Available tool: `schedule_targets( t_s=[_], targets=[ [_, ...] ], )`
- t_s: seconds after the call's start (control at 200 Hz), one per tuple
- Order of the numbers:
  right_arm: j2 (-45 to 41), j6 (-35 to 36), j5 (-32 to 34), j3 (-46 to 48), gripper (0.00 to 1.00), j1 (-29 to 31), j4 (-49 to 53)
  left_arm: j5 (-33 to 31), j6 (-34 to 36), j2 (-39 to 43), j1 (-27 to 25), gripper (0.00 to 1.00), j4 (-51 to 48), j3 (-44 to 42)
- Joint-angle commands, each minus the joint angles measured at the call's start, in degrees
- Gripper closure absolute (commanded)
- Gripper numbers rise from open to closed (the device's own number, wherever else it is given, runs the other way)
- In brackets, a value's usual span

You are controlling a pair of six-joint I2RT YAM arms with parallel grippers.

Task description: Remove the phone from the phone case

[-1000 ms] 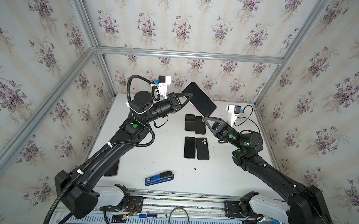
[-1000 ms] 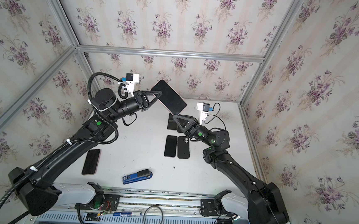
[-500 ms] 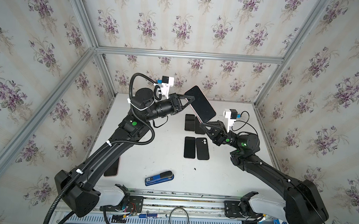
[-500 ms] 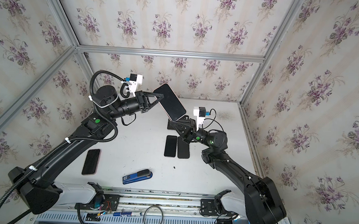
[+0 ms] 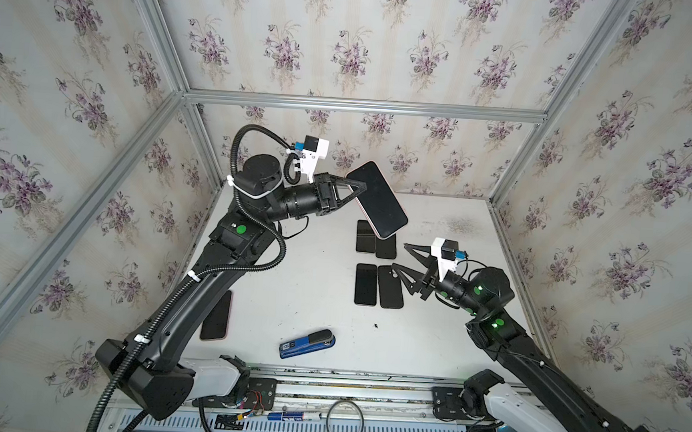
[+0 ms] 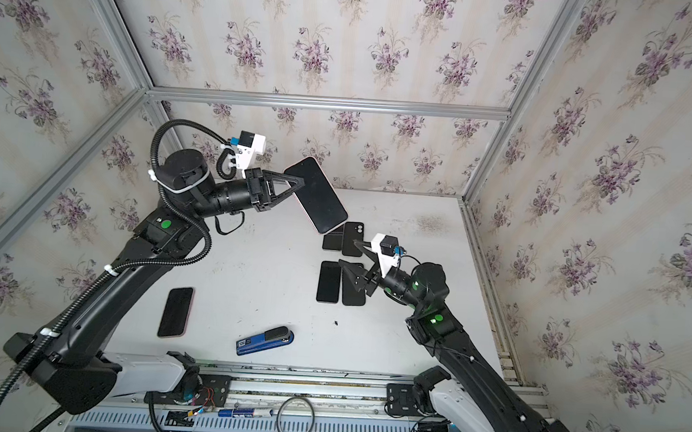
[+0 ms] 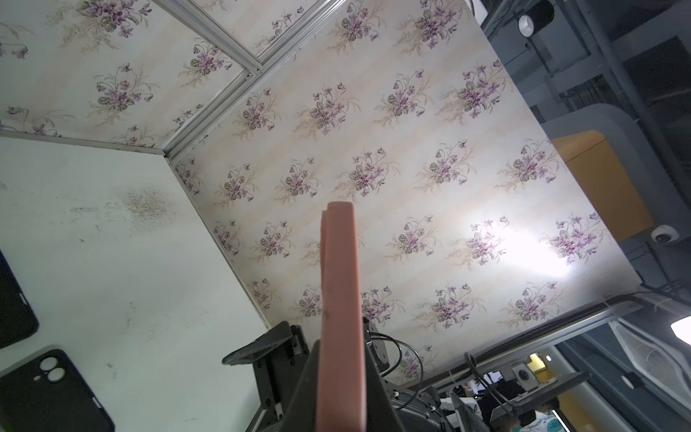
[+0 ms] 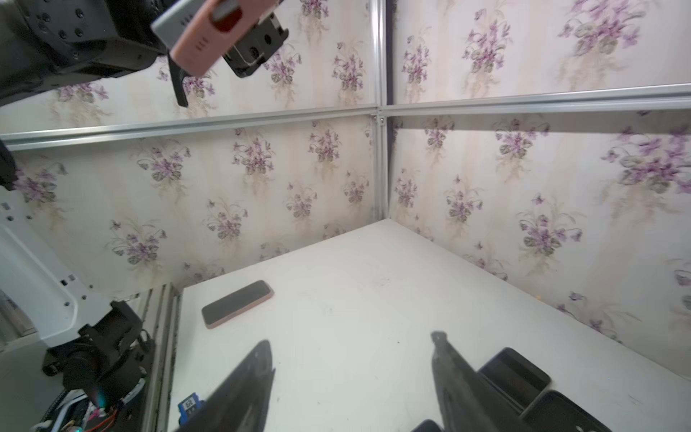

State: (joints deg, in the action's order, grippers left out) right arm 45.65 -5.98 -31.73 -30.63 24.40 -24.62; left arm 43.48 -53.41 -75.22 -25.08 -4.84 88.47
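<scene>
A second pink-edged handset (image 5: 217, 316) lay face up at the left of the white table (image 5: 311, 273), beside the left arm's base, with a blue stapler (image 5: 307, 343) near the front edge. Above the table's back half, the left gripper (image 5: 358, 188) was clamped tight on the phone (image 5: 378, 200), its jaws pressed on the dark screen and on the back of the pink case (image 6: 309, 223). The phone was held in the air, tilted, well clear of the surface. Seen from the left wrist, the case (image 7: 340, 299) showed edge-on between the jaws. From the right wrist, a grey edge showed beside the pink at the phone's (image 8: 202, 41) end. It was not clear whether the phone had begun to leave the case.

Below it, four dark handsets or cases lay flat in two pairs, a back pair (image 6: 344, 240) and a front pair (image 5: 379, 286). To the right, the right gripper (image 5: 399, 255) hung high over them with its jaws spread wide, holding nothing.
</scene>
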Motion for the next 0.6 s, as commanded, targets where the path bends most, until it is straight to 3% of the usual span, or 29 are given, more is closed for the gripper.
schedule_targets(
  t_s=[0.0, 0.09, 0.215, 0.33, 0.595],
  targets=[
    [-3.70, 2.42, 0.93, -0.08, 0.27, -3.07, 5.38, 6.36, 16.85, -0.90, 0.77, 1.00, -9.34, 4.93],
    [-3.89, 2.03, -3.50, -2.54, 0.27, -6.74, 8.36, 6.50, 29.60, -1.94, 0.74, 1.00, -19.90, 8.85],
    [-0.73, 2.40, -8.91, -7.68, 0.28, -8.83, 12.49, 0.97, 42.22, -0.46, 0.74, 1.00, -26.35, 8.21],
    [2.64, 2.57, -14.99, -12.03, 0.31, -8.85, 14.78, -1.66, 48.98, 0.15, 0.69, 1.00, -29.48, 7.68],
    [9.45, -1.73, -28.70, -14.81, 0.45, -8.72, 8.88, 4.87, 57.89, 1.83, -1.24, 1.00, -30.16, 5.67]
  ],
)
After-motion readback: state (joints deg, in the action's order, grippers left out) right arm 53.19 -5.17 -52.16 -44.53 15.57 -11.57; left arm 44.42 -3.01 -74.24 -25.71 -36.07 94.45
